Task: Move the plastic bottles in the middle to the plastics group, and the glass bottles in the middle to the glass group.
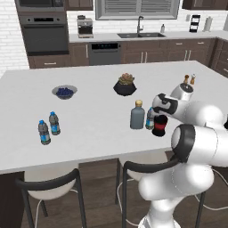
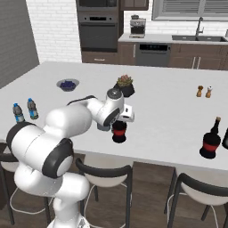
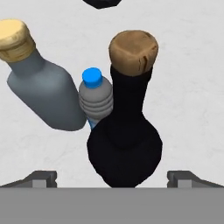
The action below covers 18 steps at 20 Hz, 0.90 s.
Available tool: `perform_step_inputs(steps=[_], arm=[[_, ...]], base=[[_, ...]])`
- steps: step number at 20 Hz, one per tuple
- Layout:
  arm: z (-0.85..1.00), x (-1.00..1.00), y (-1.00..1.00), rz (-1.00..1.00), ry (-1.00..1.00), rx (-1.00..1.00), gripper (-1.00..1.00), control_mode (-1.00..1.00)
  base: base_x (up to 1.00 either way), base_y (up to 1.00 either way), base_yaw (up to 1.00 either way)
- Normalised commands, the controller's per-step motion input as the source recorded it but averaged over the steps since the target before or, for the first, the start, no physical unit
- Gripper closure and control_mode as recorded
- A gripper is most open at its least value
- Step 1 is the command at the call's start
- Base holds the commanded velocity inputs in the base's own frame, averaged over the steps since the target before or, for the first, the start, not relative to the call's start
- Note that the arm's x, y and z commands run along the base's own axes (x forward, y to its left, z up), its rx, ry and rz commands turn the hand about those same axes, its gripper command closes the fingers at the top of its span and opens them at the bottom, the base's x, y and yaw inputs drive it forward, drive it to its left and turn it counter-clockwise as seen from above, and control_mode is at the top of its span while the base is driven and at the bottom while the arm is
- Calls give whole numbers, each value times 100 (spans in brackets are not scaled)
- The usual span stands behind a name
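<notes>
- Nearest the hand camera, the dark round-bodied glass bottle with a cork stopper (image 3: 124, 144) fills the lower centre of the hand view, with the gripper's (image 3: 112, 178) two finger tips (image 3: 41, 178) spread wide apart at either side of it, not touching it.
- Three bottles stand in the middle cluster: that dark one, a small slim plastic water bottle with a blue cap (image 3: 95, 98) touching it on the left, and a squat grey-blue flask with a tan cap (image 3: 41, 94) further left.
- Two blue-capped water bottles (image 1: 49, 128) stand as a pair at the left of the left base view on the white island counter (image 1: 98, 133).
- One dark narrow-necked glass bottle with a red label (image 2: 210, 140) shows at the right edge of the right base view, along with part of a second dark object and two tiny shakers (image 2: 204, 91).
- One bowl of dark blue berries (image 1: 64, 91) and one dark potted plant (image 1: 125, 85) sit further back.
- The white arm (image 1: 196, 138) is folded low, hand reaching down over the cluster.
</notes>
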Motion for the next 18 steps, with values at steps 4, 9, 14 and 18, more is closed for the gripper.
perform_step_inputs(steps=[4,9,14,18], arm=[[-17,15,0,4,0,0,-100,-100],[-9,10,0,3,0,0,-100,-100],[0,3,-2,0,0,0,-100,-100],[0,3,-2,0,0,0,-100,-100]], base=[[0,0,0],[0,0,0],[0,0,0],[0,0,0]])
